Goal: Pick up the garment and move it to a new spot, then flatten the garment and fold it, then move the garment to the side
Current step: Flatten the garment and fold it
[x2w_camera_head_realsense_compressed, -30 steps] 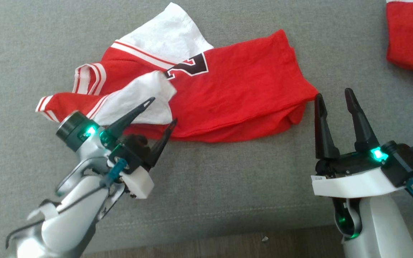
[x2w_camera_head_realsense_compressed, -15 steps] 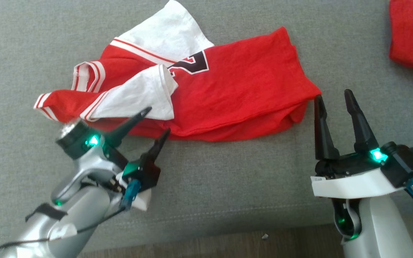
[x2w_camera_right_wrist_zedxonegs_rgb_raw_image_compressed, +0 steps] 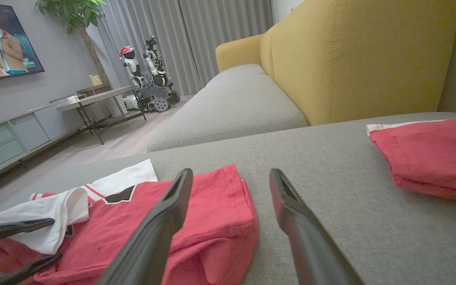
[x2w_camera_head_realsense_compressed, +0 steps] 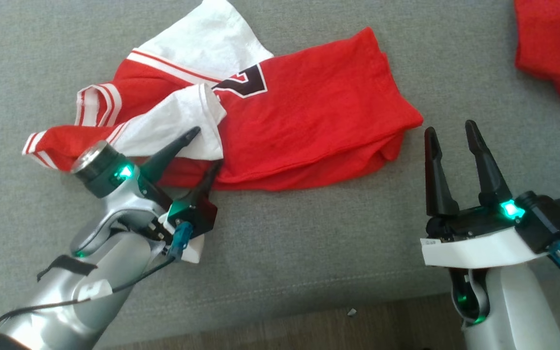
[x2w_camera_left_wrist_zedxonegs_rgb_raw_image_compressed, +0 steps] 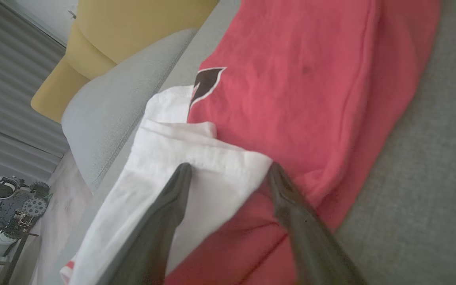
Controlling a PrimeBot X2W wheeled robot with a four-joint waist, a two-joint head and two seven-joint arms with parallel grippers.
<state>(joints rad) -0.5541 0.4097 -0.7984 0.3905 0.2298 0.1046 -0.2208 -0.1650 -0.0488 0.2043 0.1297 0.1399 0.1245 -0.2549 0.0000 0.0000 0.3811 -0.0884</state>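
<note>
You're looking at a red garment (x2w_camera_head_realsense_compressed: 319, 121) with white sleeves, red-and-white striped cuffs and a black numeral edged white; the sofa seat (x2w_camera_head_realsense_compressed: 280, 253) is grey; its backrest (x2w_camera_right_wrist_zedxonegs_rgb_raw_image_compressed: 350, 59) mustard yellow; the second cloth (x2w_camera_head_realsense_compressed: 547, 48) red, white at one edge.

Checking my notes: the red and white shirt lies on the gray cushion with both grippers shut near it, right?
No: the head view shows the left gripper and right gripper open, not shut. The shirt does lie on the gray cushion.

The left hand (x2w_camera_head_realsense_compressed: 207, 148) hides part of the garment's (x2w_camera_head_realsense_compressed: 309, 112) white flap, possibly a sleeve.
</note>
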